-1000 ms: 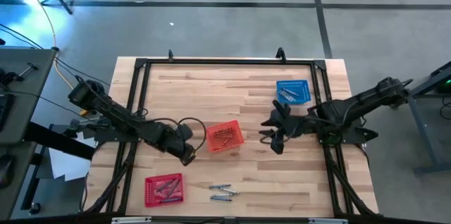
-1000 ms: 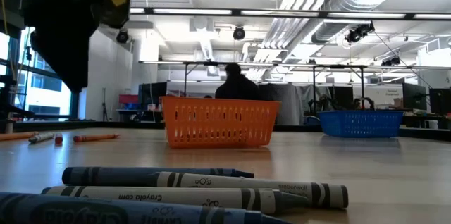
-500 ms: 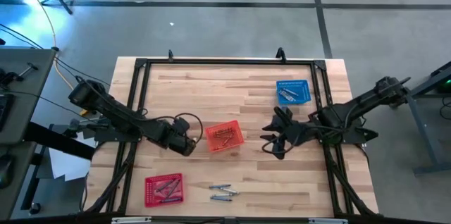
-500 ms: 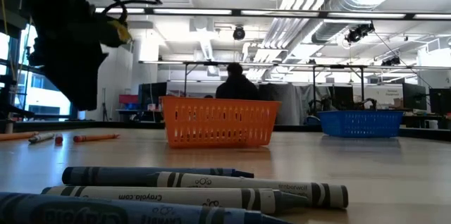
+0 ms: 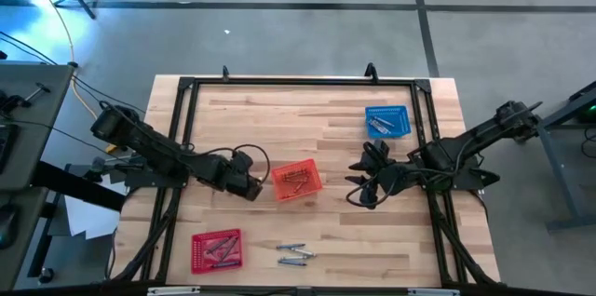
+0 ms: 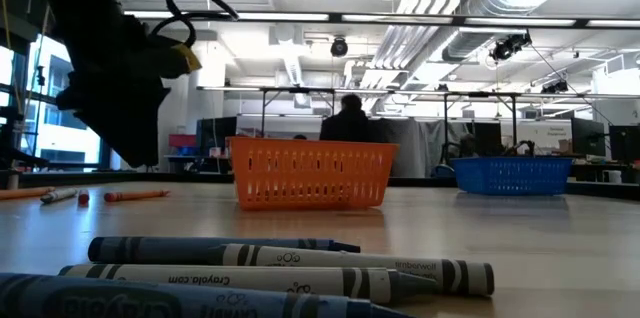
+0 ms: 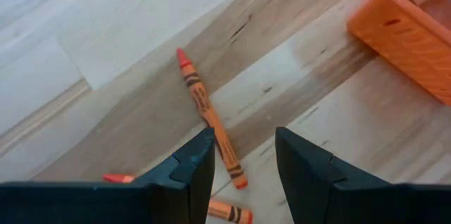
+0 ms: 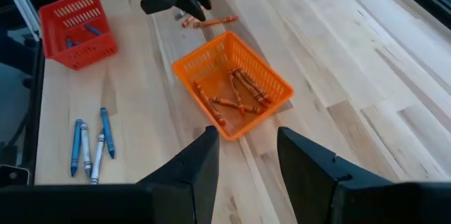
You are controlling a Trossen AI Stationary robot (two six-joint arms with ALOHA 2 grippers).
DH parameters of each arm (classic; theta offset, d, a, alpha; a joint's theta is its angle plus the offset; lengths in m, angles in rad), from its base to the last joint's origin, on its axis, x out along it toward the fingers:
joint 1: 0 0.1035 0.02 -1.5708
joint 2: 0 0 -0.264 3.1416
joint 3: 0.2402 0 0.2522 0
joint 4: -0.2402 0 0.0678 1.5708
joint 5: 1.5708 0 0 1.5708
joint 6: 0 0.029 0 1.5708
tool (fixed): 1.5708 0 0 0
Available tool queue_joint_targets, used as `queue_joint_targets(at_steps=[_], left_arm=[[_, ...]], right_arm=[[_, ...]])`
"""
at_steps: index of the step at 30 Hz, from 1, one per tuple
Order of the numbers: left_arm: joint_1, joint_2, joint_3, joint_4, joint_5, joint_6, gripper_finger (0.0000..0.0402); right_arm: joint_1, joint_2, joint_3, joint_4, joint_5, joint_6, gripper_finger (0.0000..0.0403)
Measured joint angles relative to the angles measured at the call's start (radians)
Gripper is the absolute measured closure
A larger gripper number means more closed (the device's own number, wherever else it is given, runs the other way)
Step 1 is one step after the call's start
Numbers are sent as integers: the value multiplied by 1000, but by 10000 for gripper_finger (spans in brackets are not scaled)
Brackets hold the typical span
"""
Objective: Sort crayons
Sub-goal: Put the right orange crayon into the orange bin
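Hovering, left gripper fingers apart, orange crayon just beyond fingertips.

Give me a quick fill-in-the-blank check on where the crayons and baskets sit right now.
1. The left gripper hangs open over a loose ____ crayon on the table.
2. The orange basket holds crayons of the ____ colour.
3. The right gripper holds ____.
4. The blue basket sits nearer the ____ arm.

Missing words: orange; orange; nothing; right
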Motion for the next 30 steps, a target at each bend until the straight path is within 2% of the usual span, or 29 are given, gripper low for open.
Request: queue_joint_targets(at_steps=[12,22,26,30], left_arm=[[61,100,0,8,34,44,266],[92,170,6,16,102,62,267],[93,171,6,19,130,61,291],[94,171,6,26,163,62,344]], right_arm=[[0,0,0,-3,0,0,263],[0,0,0,-3,0,0,263],[0,0,0,-3,0,0,263],[0,0,0,-4,0,0,263]])
